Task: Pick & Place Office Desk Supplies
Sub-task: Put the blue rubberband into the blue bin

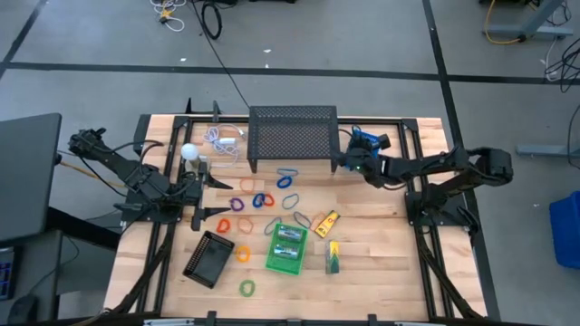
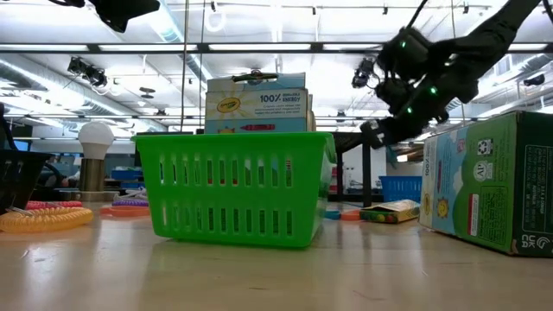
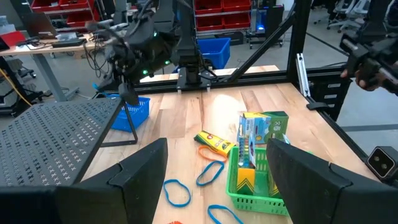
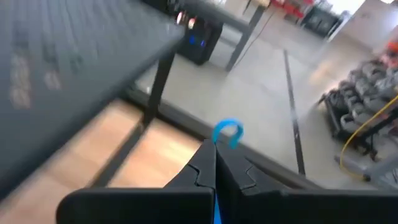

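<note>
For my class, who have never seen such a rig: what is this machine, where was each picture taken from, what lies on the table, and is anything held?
Two dark robot arms work at a wooden table. One picture looks straight down, one level across the tabletop, and two come from cameras on the wrists. On the table: a green basket holding crayon boxes, more boxes beside it, coloured loops, a black mesh stand. The right tool is shut on a blue loop, raised beside the stand. The left tool waits open.
</note>
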{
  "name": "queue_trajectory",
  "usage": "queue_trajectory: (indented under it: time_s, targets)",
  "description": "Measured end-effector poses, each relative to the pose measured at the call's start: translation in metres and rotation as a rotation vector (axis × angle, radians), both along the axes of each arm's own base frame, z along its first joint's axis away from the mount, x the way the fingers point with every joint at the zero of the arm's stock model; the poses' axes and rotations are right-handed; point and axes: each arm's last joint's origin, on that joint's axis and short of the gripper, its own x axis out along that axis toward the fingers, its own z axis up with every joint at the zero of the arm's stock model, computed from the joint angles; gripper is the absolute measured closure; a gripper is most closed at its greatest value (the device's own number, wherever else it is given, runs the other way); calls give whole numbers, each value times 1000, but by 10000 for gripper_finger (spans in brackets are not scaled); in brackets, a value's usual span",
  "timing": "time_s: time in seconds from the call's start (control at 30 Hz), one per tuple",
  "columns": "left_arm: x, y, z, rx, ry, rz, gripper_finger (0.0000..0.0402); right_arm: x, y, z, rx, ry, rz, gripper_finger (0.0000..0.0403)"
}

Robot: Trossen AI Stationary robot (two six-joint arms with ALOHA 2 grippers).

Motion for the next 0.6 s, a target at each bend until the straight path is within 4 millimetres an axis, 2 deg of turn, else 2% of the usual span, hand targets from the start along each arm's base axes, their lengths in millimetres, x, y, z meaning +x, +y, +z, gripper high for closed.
queue_trajectory:
  time_s: [0.23,0.6]
  targets:
    - [0,0,0,0,0,0,118,-10,-8,-6,134,-19,-2,403]
    - [0,0,-1,1,9,1,118,-28,-5,-7,309,13,3,403]
